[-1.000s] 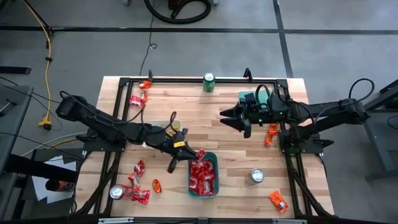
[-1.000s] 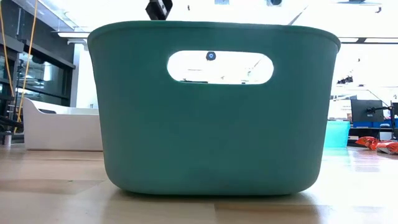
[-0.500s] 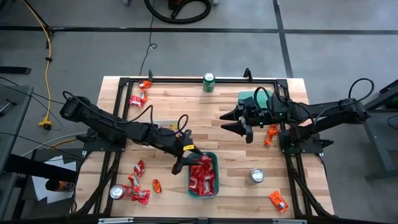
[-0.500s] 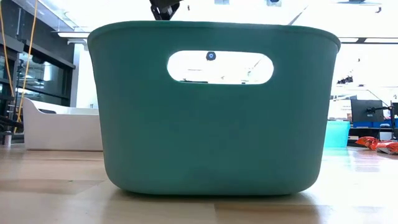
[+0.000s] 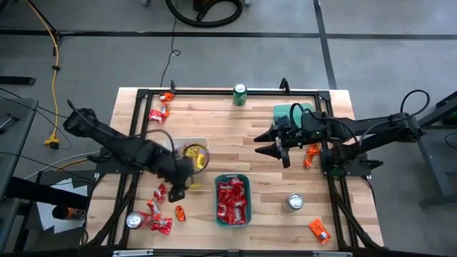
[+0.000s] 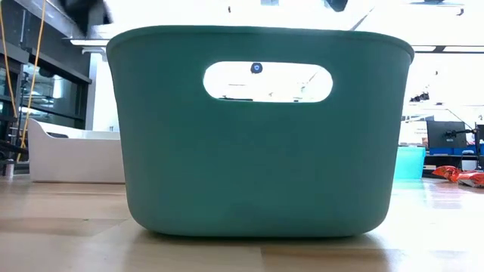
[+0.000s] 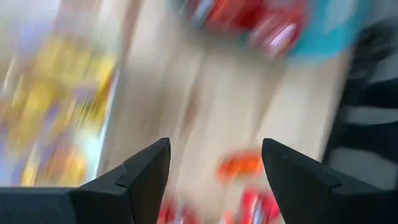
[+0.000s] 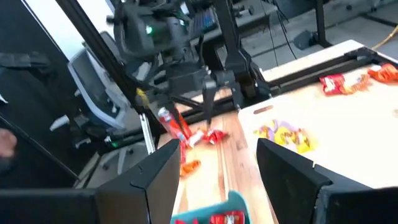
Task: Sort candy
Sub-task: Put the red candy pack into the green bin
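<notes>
The tabletop (image 5: 235, 135) is lying bounded by a black frame along its edges. Its widest bare wood is stretching across the middle, between the two arms and the far edge where a green can (image 5: 240, 94) is standing.

The green bin (image 5: 233, 200) is sitting near the front edge at the centre, filled with red candy (image 5: 232, 201); in the low view its wall (image 6: 257, 132) is filling most of the frame. A clear tray (image 5: 191, 153) holding yellow candy (image 5: 196, 155) is sitting just beside the bin, on the left arm's side. A teal bin (image 5: 291, 113) is sitting at the right, partly under the right arm.

The left gripper (image 5: 176, 190) is hanging over bare wood between the clear tray and the loose red candy (image 5: 158, 208) at the front-left corner; its jaws are standing apart with nothing between them, and in the left wrist view blurred red packets (image 7: 239, 167) are lying below the gap. The right gripper (image 5: 277, 145) is waiting over the centre-right, jaws spread and empty, well apart from the orange candy (image 5: 312, 155) beside the right arm.

A silver can (image 5: 295, 203) is standing right of the green bin, another (image 5: 133, 220) at the front-left corner. More packets are lying at the far-left corner (image 5: 158, 113) and the front-right corner (image 5: 319, 230).
</notes>
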Controlling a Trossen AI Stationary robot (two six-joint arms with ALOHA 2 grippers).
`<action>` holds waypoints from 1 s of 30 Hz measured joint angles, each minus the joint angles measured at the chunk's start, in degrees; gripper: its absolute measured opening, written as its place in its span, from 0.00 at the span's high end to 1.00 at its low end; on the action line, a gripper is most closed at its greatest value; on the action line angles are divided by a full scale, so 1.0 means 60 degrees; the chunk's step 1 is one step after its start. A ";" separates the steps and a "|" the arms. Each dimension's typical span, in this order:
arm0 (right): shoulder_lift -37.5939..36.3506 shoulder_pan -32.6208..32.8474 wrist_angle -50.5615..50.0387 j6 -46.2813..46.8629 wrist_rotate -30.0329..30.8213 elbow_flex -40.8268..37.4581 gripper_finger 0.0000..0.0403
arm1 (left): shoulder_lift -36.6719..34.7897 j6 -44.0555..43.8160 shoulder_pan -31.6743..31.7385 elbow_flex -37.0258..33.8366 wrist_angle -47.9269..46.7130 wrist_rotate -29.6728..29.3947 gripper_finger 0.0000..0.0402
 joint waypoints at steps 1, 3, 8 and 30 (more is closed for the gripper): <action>0.0000 0.0000 -0.0124 0.0004 0.0000 0.0000 0.49 | 0.0061 -0.0705 -0.0188 0.0000 -0.0687 -0.0084 0.40; 0.0000 0.0000 -0.0301 0.0003 0.0000 0.0000 0.49 | 0.0243 -0.2065 -0.0531 -0.0011 -0.1905 -0.0138 0.40; 0.0000 0.0000 -0.0466 -0.0155 0.0004 0.0000 0.49 | 0.0674 -0.4475 -0.1050 -0.0090 -0.2944 -0.0097 0.40; 0.0000 0.0000 -0.0463 -0.0034 0.0157 0.0000 0.49 | 0.0924 -0.6083 -0.1040 -0.4377 0.1247 0.2102 0.40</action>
